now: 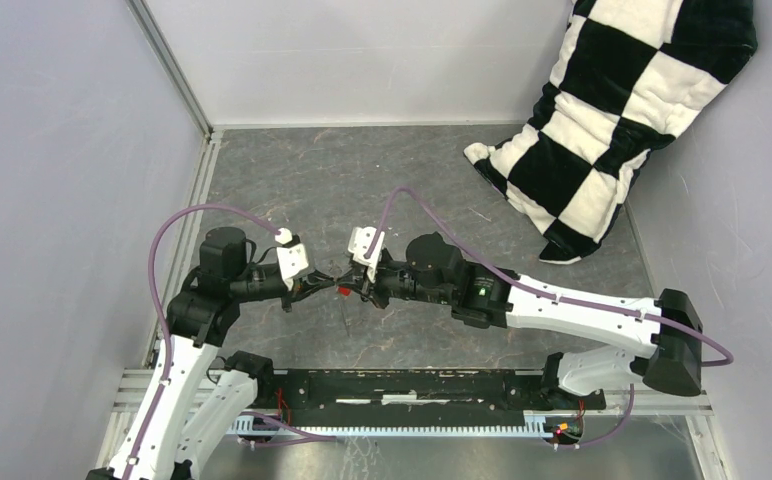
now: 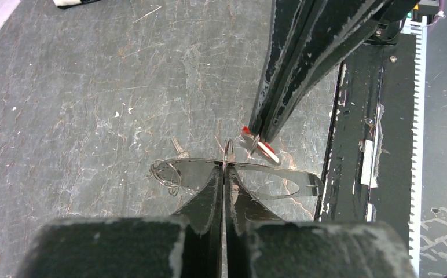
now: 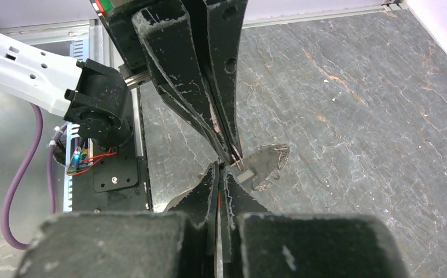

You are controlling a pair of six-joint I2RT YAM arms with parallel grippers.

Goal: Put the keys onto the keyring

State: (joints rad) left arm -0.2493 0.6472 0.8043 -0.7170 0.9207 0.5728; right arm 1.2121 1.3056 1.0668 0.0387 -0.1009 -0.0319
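Note:
My left gripper [image 1: 324, 279] and right gripper [image 1: 354, 285] meet tip to tip above the grey table. In the left wrist view my left gripper [image 2: 225, 168] is shut on the keyring [image 2: 308, 180], a flat grey metal oval with small wire rings at its left end. The right gripper's fingers [image 2: 285, 87] come in from above, pinching the red-headed key [image 2: 260, 146] just beside the keyring's top edge. In the right wrist view my right gripper [image 3: 220, 169] is shut, with a red sliver between its jaws, and the keyring [image 3: 267, 159] lies right beyond them. The black key is out of view.
A black-and-white checkered cushion [image 1: 622, 110] leans in the far right corner. The black base rail [image 1: 412, 385] runs along the near edge and shows in the left wrist view [image 2: 354, 116]. Grey walls close in the left and back.

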